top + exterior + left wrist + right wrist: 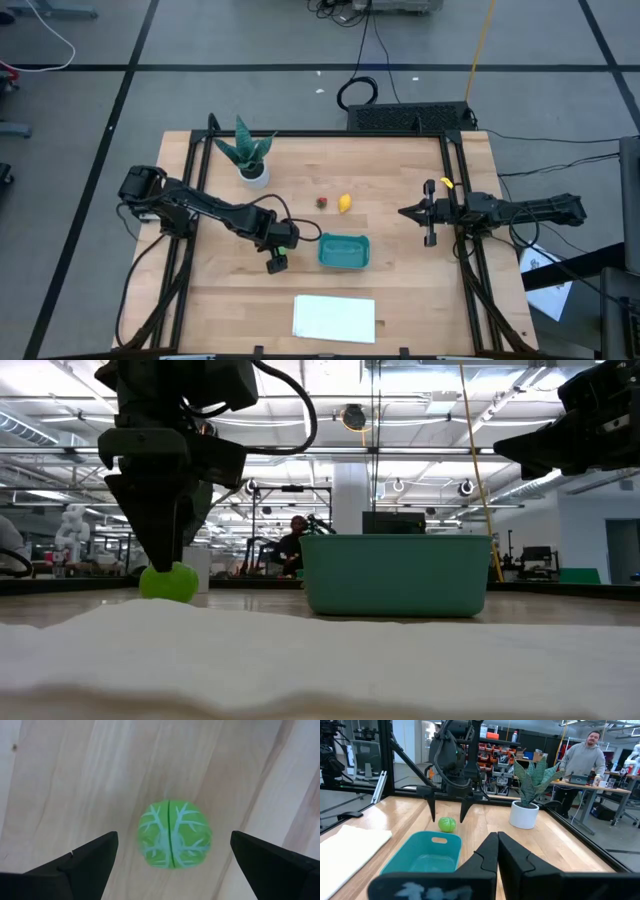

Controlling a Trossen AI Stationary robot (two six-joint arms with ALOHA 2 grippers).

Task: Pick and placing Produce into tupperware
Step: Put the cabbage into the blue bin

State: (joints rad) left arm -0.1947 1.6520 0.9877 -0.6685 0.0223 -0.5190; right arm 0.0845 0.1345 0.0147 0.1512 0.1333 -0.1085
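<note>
The light green round produce [175,836] rests on the wooden table just left of the teal tupperware [344,250], which has nothing in it. My left gripper [174,840] hangs over the green piece, pointing down and open. One finger stands on each side of it, and I see no touch; the right wrist view shows the same left gripper [447,819] above the green piece [447,824]. The yellow lemon-like piece [344,203] and the small dark red piece [322,202] lie farther back, mid-table. My right gripper [497,842] is shut and waits at the table's right side [413,212].
A green spiky plant in a white pot [251,158] stands at the far left of the table. A flat white sheet [335,318] lies near the front edge. Dark frame rails [458,190] run along both sides. A person [587,757] sits beyond the table.
</note>
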